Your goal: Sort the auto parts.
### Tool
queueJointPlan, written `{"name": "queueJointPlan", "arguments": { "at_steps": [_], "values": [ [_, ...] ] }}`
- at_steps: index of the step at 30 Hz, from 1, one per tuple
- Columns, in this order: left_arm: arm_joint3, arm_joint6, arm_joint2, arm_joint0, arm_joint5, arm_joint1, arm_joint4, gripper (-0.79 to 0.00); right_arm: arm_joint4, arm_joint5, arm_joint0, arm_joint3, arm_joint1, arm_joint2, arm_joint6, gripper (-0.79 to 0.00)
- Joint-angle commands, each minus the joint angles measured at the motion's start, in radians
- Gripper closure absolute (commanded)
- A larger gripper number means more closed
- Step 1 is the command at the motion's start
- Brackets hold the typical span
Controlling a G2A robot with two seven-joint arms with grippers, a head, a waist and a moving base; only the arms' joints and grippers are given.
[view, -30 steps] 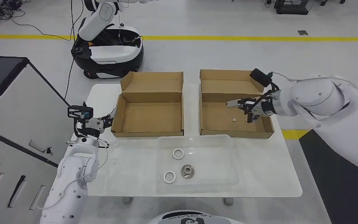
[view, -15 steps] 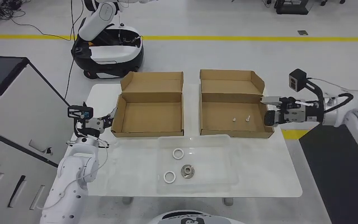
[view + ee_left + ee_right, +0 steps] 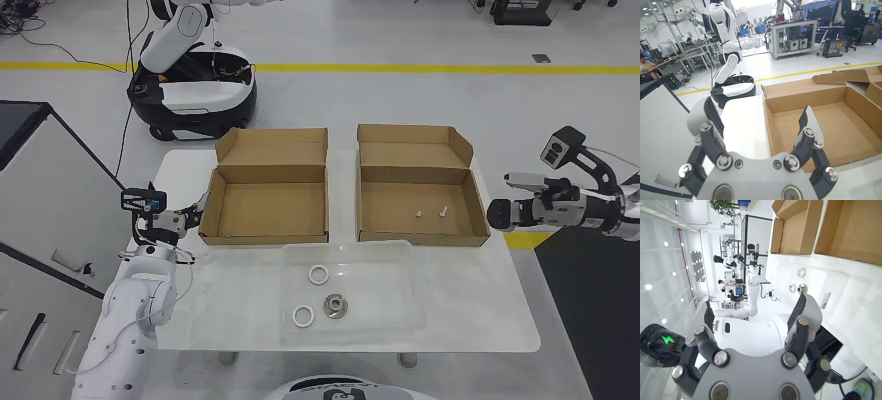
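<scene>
- Left gripper [image 3: 757, 108]: stationed at the 9 o'clock edge of the surface [image 3: 480, 300], just beside the left box's outer wall. Jaws spread wide, nothing held.
- Left box [image 3: 268, 210]: at 11 o'clock, flaps open, floor bare. No part has been deposited here.
- Tray [image 3: 400, 310]: clear plastic, at 6 o'clock, just in front of both boxes. Three parts remain unsorted:
  - a white ring [image 3: 319, 274] near the tray's 11 o'clock side;
  - a second white ring [image 3: 303, 317] toward its 8 o'clock corner;
  - a metal flanged part [image 3: 335, 304] just beside that second ring.
- Label [image 3: 826, 300]: a small coloured sticker on the tray. Its print is too small to make out. No other legible marking on the task's items.
- Right box [image 3: 390, 225]: at 1 o'clock, open. It holds a small white piece [image 3: 417, 213] and a second small piece [image 3: 441, 210], near each other but apart, near the middle of its floor.
- Right gripper [image 3: 755, 302]: off the surface beyond the 3 o'clock edge, near the right box's outer wall. Jaws wide open, empty.
- Assessment: sorting is under way but judged less than half complete. Two pieces are placed and three are left in the tray. The left box awaits its first item, and neither arm holds a part.
</scene>
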Motion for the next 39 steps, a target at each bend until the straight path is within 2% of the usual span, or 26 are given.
{"name": "queueJointPlan", "arguments": {
  "at_steps": [1, 10, 15, 19, 26, 30, 36, 39],
  "values": [
    [0.0, 0.0, 0.0, 0.0, 0.0, 0.0, 0.0, -0.785, 0.0, 0.0, 0.0, 0.0, 0.0, 0.0, 0.0, -0.785],
    [-0.002, 0.0, -0.001, -0.002, 0.0, 0.0, -0.001, -0.785, 0.0, 0.0, 0.0, 0.0, 0.0, 0.0, 0.0, -0.785],
    [-0.072, -0.067, 0.018, -0.006, -0.016, -0.001, 0.039, -0.785, 0.0, 0.0, 0.0, 0.0, 0.0, 0.0, 0.0, -0.785],
    [-0.15, -0.229, 0.06, -0.027, -0.047, 0.002, 0.139, -0.785, 0.0, 0.0, 0.0, 0.0, 0.0, 0.0, 0.0, -0.785],
    [-0.278, -0.492, 0.177, -0.11, -0.131, -0.001, 0.28, -0.785, 0.0, 0.0, 0.0, 0.0, 0.0, 0.0, 0.0, -0.785],
    [-0.333, -0.6, 0.227, -0.151, -0.199, -0.002, 0.305, -0.785, 0.0, 0.0, 0.0, 0.0, 0.0, 0.0, 0.0, -0.785],
    [-0.406, -0.76, 0.313, -0.198, -0.353, -0.004, 0.302, -0.785, 0.0, 0.0, 0.0, 0.0, 0.0, 0.0, 0.0, -0.785],
    [-0.417, -0.829, 0.353, -0.23, -0.411, -0.006, 0.273, -0.785, 0.0, 0.0, 0.0, 0.0, 0.0, 0.0, 0.0, -0.785]
  ]
}}
